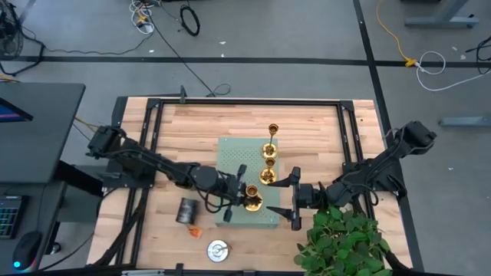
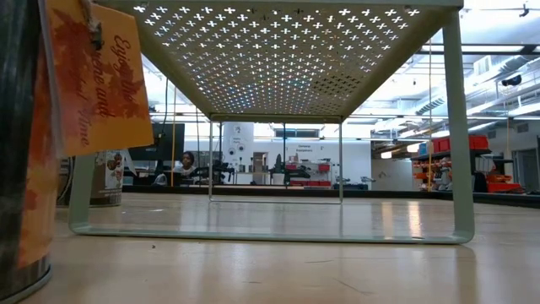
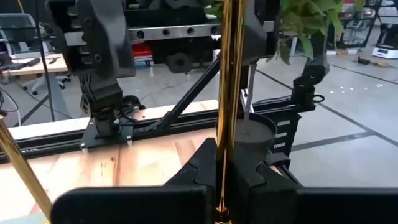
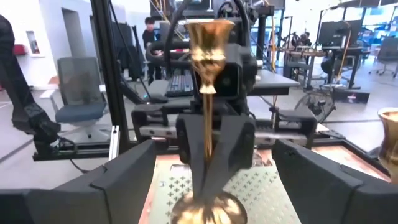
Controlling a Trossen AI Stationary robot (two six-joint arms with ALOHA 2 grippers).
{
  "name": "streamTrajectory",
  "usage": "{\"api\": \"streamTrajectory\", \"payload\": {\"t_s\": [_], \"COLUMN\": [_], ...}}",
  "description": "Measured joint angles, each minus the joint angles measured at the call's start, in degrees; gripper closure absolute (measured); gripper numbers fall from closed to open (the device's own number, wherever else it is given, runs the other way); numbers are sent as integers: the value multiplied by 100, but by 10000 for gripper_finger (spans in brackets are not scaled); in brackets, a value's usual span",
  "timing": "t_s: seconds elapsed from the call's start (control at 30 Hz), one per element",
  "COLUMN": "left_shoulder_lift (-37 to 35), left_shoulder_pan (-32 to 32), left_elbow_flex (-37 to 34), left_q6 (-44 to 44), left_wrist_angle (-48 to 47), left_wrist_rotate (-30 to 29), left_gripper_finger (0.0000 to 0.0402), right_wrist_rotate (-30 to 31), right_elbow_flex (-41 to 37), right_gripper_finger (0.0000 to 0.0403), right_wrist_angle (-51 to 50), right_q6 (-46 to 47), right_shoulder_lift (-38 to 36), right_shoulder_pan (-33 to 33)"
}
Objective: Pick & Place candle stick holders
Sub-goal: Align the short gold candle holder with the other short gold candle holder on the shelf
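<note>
surface [image 1: 192,126]: pale wood planks, framed by black rails
green board [image 1: 234,157]: perforated, stands mid-surface on thin legs
dark can [image 1: 187,211]: lies beside the board's left near corner, an orange tag [image 1: 195,228] just by it
silver-lidded tin [image 1: 218,250]: tall, round, near the front edge
plant [image 1: 345,245]: leafy, at the right front corner

- Light falls evenly from above; the table [image 1: 307,123] is bright and its shadows are soft.
- At table height the room behind glares white, and ceiling light pricks through the board [image 2: 295,51] holes.
- The tag [image 2: 101,76] and tin [image 2: 21,152] close by are blurred.
- The gold holder [image 4: 208,106] gleams, its base soft; the stem [image 3: 227,93] is a bright streak.
- The right gripper's fingers [image 4: 106,186] are dark and unfocused.
</note>
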Motion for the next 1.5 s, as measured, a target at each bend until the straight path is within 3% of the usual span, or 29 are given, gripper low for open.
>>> {"api": "streamTrajectory", "payload": {"t_s": [0.27,0.57,0.87,1.27,1.5], "left_shoulder_lift": [-4,168,395,870,870], "left_shoulder_pan": [59,72,101,116,116], "left_elbow_flex": [0,0,17,631,664], "left_q6": [2,0,-33,-22,-24], "left_wrist_angle": [370,408,868,521,430], "left_wrist_rotate": [63,82,195,373,371], "left_gripper_finger": [387,386,386,386,386], "right_wrist_rotate": [-17,-753,-946,-952,-908], "right_elbow_flex": [0,2,20,20,20], "right_gripper_finger": [94,119,128,132,191], "right_wrist_angle": [458,1188,1318,1194,1159], "right_q6": [-103,-114,-102,-63,-46], "right_shoulder_lift": [273,610,640,640,640], "right_shoulder_pan": [-225,-489,-554,-556,-556]}}
